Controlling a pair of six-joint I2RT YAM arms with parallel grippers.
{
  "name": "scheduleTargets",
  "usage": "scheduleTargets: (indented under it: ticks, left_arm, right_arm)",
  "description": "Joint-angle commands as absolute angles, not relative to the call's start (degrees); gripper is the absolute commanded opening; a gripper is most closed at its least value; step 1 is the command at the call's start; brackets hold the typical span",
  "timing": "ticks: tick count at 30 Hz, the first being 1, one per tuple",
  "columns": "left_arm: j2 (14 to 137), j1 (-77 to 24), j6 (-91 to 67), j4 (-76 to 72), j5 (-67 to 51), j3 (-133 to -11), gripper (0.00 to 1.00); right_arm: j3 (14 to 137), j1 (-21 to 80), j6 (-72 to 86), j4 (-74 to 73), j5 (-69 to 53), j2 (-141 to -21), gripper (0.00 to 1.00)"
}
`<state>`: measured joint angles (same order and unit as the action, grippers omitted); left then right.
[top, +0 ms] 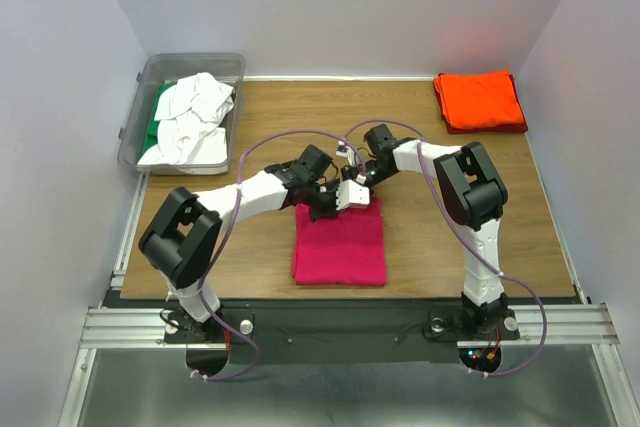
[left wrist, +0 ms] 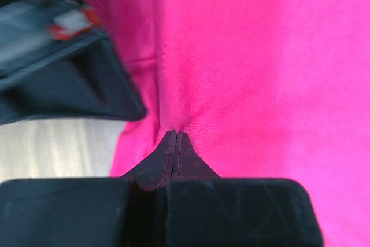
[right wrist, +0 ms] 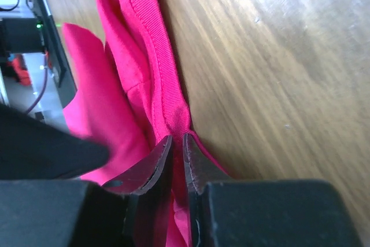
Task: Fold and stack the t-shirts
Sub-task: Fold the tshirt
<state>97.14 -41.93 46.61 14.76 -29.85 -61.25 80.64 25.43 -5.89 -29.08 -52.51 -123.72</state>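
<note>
Top external view: the magenta t-shirt [top: 340, 247] is recorded lying flat as a folded, near-square panel on the worktop [top: 450, 227], in the near half and between the two arm bases. Both sets of fingers are found at its far edge. The left fingers [top: 322, 207] are near the middle of that edge, and the right fingers [top: 350, 197] are just beside them. The whole panel thus lies from the fingers toward the bases, and the gripped edge runs left to right.

Left wrist view: the left fingers [left wrist: 171, 153] are pressed fully together, with a small pucker of magenta cloth caught at the tips.

Right wrist view: the right fingers [right wrist: 163, 160] are all but closed, and the narrow gap between them is filled by the layered hem of the same shirt.

The orange t-shirt [top: 480, 100] is noted folded at the far right corner, well apart. White and green t-shirts [top: 190, 117] lie unfolded in the clear bin [top: 133, 132] at the far left.

The step in hand is judged to be a lift of the far edge, for a further fold or for carrying. For stacking on the orange shirt, the right arm is judged the nearer. With both grips close together, the free far corners are judged likely to droop.
</note>
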Motion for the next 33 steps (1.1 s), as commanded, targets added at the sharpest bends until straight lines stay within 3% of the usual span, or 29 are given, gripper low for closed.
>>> scheduleTargets:
  ticks: [1,26,30,33]
  left_arm:
    - [88.3,-42.3,46.6,15.6,-32.6,-61.7,0.0]
    - [98.7,-37.0,53.4,14.1,-27.8,-68.4,0.0]
    - [100.1,-37.0,54.1,14.2,-27.8,-67.7,0.12]
    - [100.0,-37.0,53.9,14.3,-27.9,-67.8,0.26]
  right_arm:
    - [78.6,26.0,-6.8,-27.7,-50.7,-124.5,0.18]
    - [78.8,25.9,-8.2,-27.9,-49.6,-123.8,0.17]
    - [82.9,25.4,-8.2,-28.5,-42.7,-121.6,0.2]
    - [86.4,24.4,-8.8,-30.0,-37.2,-118.9,0.29]
